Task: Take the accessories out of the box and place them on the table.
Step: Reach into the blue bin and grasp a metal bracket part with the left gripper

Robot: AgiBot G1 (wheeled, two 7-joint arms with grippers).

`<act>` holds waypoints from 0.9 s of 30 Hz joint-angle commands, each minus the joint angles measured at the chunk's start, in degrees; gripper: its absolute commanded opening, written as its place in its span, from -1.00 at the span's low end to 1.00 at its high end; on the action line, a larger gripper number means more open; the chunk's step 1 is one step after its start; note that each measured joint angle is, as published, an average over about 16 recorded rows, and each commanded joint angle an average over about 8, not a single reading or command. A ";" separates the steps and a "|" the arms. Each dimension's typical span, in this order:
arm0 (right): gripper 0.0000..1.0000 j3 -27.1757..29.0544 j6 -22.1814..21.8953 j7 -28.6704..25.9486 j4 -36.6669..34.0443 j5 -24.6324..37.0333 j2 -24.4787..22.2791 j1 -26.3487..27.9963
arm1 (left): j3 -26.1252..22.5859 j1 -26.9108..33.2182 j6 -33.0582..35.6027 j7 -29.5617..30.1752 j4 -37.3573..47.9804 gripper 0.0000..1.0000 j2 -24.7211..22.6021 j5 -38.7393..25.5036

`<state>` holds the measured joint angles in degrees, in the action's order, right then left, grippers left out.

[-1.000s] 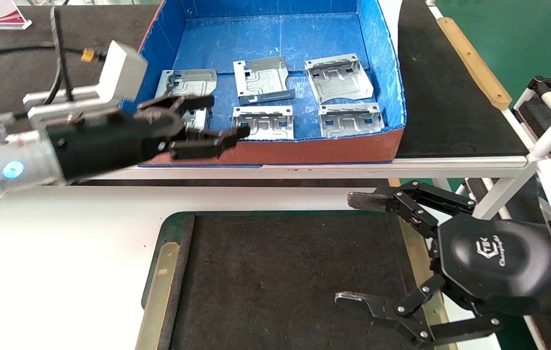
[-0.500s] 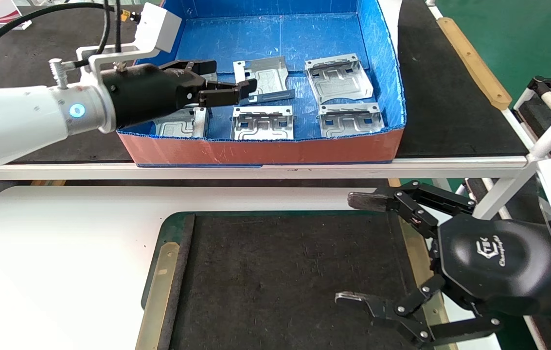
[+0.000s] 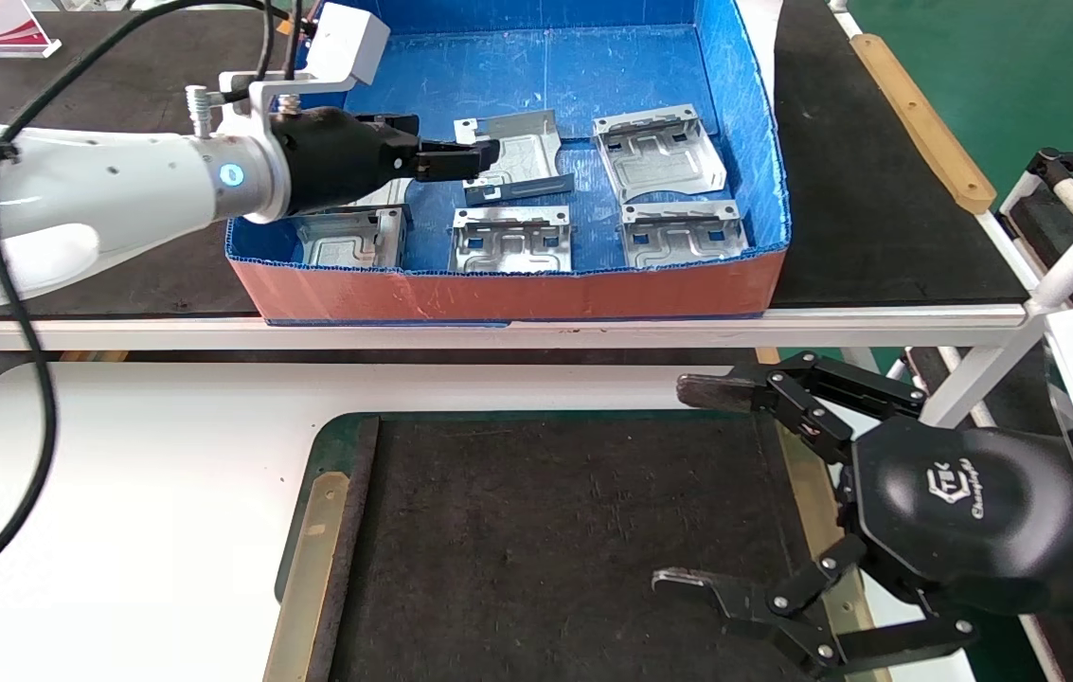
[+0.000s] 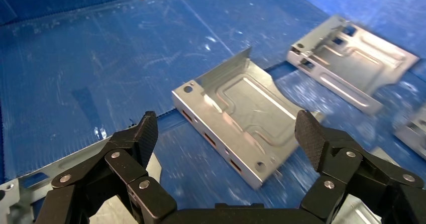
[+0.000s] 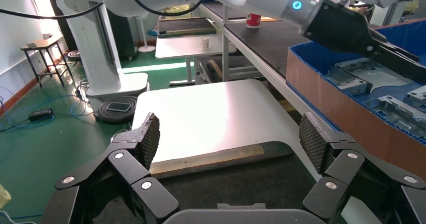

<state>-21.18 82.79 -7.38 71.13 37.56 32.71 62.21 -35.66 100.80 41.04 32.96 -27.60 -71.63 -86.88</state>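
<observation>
My left gripper (image 3: 446, 156) is inside the box (image 3: 517, 284), upper left of frame, jaws spread wide over the middle back plate (image 3: 512, 152) — nothing gripped. Other plates (image 3: 509, 239) lie flat on the blue floor. My right gripper (image 3: 688, 483) is parked lower right over the table (image 3: 119, 493), jaws wide apart.

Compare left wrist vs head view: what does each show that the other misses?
Left wrist only: the open left gripper framing the tilted middle plate, with both finger pads visible.

Head only: the open right gripper over the table, the box front wall, and three front-row plates.

Both: the blue box floor, that middle plate and the back right plate.
</observation>
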 commanded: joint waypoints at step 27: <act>1.00 0.00 0.00 0.00 0.00 0.00 0.00 0.00 | -2.30 2.64 -6.12 -0.42 10.05 1.00 -5.85 0.35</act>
<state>-21.19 82.79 -7.38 71.13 37.56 32.70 62.21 -38.21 103.34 34.71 32.62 -17.39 -77.46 -86.79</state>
